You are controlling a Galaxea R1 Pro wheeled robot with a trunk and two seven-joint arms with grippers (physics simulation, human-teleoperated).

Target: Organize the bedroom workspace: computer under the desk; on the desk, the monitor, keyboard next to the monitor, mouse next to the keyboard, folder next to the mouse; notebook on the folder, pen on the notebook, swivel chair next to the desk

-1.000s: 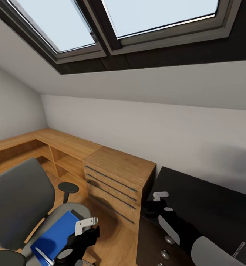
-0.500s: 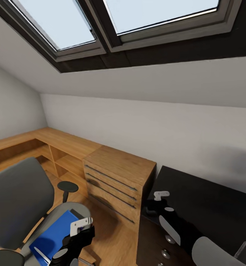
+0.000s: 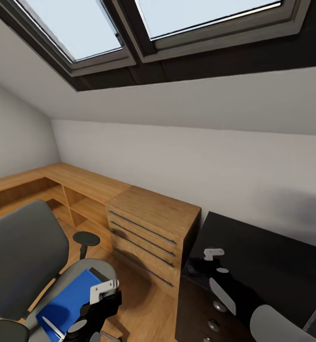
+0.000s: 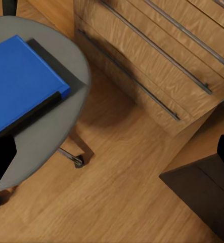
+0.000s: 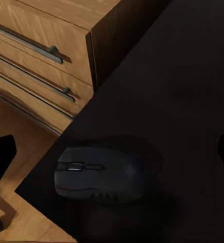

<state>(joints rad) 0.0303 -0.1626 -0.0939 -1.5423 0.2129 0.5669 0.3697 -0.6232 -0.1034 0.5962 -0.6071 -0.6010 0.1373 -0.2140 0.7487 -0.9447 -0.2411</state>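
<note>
The right gripper [image 3: 203, 266] has edged right over the desk [image 3: 262, 256], fingers wide above the mouse [image 5: 99, 174]; left gripper [image 3: 100, 304] spread beside the folder [image 3: 67, 304]; no writing legible.

From my seat, bare wood floor [image 4: 122, 197] runs between the swivel chair [image 3: 27, 256] and the wooden drawer cabinet [image 3: 150, 228], giving an end effector room to pass. The cabinet stands near the table [image 3: 267, 261] corner, leaving a narrow strip of floor on that side. Above the black tabletop the air is free; the mouse [image 5: 104, 174] sits near its corner edge.
</note>
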